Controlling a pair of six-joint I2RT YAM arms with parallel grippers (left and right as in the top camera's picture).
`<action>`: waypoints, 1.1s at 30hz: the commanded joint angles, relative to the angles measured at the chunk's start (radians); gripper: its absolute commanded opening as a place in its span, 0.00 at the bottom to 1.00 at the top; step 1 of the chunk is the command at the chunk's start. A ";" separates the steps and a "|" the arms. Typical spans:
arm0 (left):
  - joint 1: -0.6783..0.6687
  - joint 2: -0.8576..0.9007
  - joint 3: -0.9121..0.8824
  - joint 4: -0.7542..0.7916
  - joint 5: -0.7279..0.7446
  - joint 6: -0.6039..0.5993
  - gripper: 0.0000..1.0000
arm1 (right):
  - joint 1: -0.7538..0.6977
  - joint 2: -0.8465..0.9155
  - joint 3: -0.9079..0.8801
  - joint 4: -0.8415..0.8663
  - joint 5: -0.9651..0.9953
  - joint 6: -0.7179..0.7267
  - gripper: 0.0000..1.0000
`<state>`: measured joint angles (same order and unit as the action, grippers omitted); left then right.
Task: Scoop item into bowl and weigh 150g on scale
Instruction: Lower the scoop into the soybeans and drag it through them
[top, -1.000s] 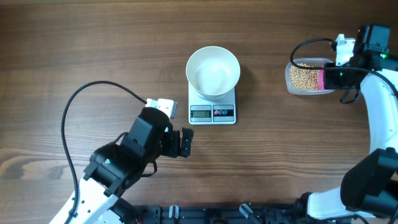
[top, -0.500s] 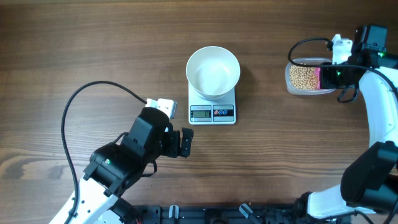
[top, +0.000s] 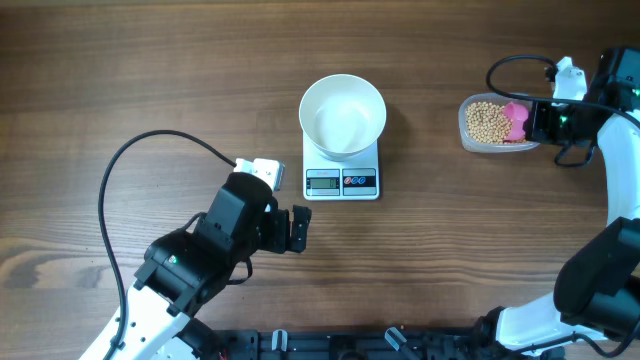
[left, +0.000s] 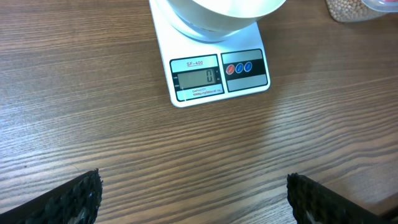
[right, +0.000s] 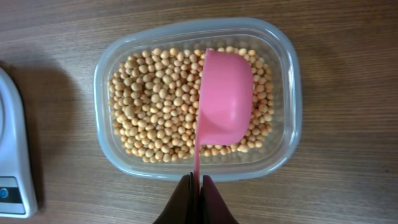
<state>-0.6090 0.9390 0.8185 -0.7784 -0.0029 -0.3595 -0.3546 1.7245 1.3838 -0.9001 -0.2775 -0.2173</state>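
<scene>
Right gripper (right: 194, 184) pinches a pink scoop (right: 225, 96) over beans (right: 155, 106), on wood-grain table (right: 339, 37).

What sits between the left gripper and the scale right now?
Nothing. Only bare table lies between the open left gripper and the scale, as the left wrist view shows.

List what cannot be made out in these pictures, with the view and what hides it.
- Right wrist view: the beans beneath the pink scoop are covered by it; whether it holds any is unclear.
- Left wrist view: the white bowl is cut off by the top edge, its inside unseen.
- Overhead: the digits on the scale are too small.
- Left wrist view: all but the left gripper's fingertips is cut off by the bottom edge.
</scene>
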 joint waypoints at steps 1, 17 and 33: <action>-0.003 0.004 0.014 0.003 -0.017 0.015 1.00 | 0.002 0.035 0.015 -0.002 -0.080 0.019 0.04; -0.003 0.004 0.014 0.003 -0.017 0.015 1.00 | -0.036 0.040 0.015 -0.039 -0.241 0.009 0.04; -0.003 0.004 0.014 0.003 -0.017 0.015 1.00 | -0.132 0.097 0.013 -0.067 -0.365 0.016 0.04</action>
<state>-0.6090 0.9390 0.8185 -0.7784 -0.0029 -0.3595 -0.4702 1.7847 1.3838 -0.9562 -0.5777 -0.2062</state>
